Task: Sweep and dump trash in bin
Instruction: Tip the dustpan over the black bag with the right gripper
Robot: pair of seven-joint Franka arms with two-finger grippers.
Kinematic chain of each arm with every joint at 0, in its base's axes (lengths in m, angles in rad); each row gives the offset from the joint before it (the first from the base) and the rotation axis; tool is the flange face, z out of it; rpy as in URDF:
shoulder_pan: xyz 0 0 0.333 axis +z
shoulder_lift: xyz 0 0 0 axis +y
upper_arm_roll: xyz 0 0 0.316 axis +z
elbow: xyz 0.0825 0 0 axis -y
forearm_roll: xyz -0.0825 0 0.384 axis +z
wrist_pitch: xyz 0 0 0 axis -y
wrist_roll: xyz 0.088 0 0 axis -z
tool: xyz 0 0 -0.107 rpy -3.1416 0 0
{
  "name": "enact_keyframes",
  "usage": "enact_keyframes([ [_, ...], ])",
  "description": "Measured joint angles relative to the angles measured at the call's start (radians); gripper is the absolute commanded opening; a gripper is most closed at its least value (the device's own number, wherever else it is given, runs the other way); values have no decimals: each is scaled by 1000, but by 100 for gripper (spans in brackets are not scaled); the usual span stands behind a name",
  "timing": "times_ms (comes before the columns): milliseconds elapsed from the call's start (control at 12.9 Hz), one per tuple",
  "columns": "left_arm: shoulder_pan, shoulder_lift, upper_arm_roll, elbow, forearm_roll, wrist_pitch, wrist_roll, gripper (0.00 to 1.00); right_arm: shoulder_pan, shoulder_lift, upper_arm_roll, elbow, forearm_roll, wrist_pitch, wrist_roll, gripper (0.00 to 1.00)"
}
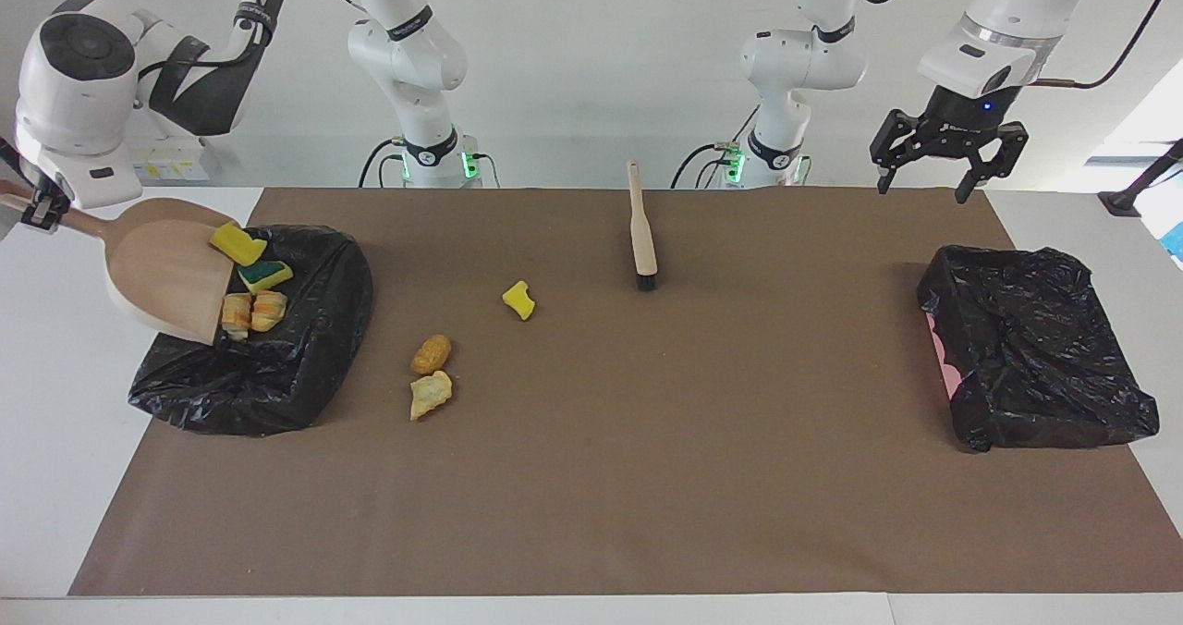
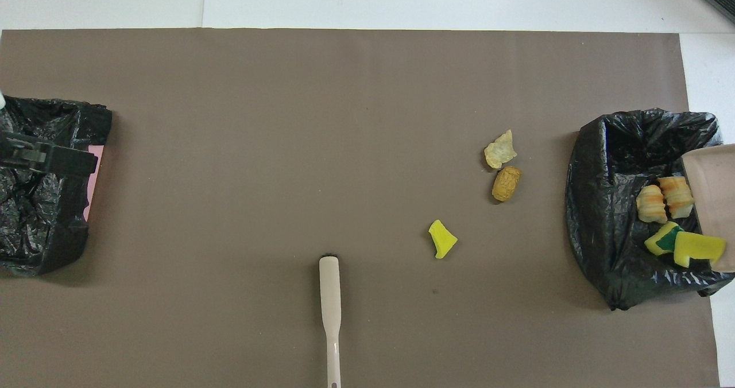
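A two-armed robot works at a table covered in brown paper. The right gripper [image 1: 42, 211], pressed together on the handle of a beige dustpan [image 1: 162, 269], holds the pan tipped steeply over a bin lined with a black bag [image 1: 277, 375] at the right arm's end of the table. One yellow sponge piece is sliding off the pan's lip into the bin; another sponge piece [image 1: 238, 243] and two striped bread-like lumps [image 1: 252, 312] already lie there. Three more pieces of trash lie on the paper near the bin: a yellow sponge scrap [image 1: 519, 300], a tan lump [image 1: 431, 354] and a pale crust [image 1: 431, 394]. A hand brush [image 1: 641, 232] lies untouched. The left gripper [image 1: 946, 155], fingers spread and empty, hangs above the second lined bin [image 1: 1035, 361]. A scrap may catch the bag's slack rim and tumble out.
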Motion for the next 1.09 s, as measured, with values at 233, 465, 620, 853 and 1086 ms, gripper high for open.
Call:
enact_keyframes([
  [233, 43, 5, -11, 22, 0, -21, 0, 100, -6, -47, -3, 2, -24, -5, 1, 0],
  [465, 60, 5, -26, 25, 0, -20, 0, 100, 2, -77, 27, 1, -6, -33, 20, 0],
  [620, 60, 5, -32, 26, 0, -21, 0, 100, 4, -77, 53, -5, 74, -34, 42, 0],
  [853, 62, 5, -30, 26, 0, -26, -2, 100, 4, -77, 90, -9, 170, -53, 98, 0],
  [1086, 77, 5, -22, 26, 0, -32, -2, 100, 5, -77, 149, -9, 249, -104, 217, 0],
])
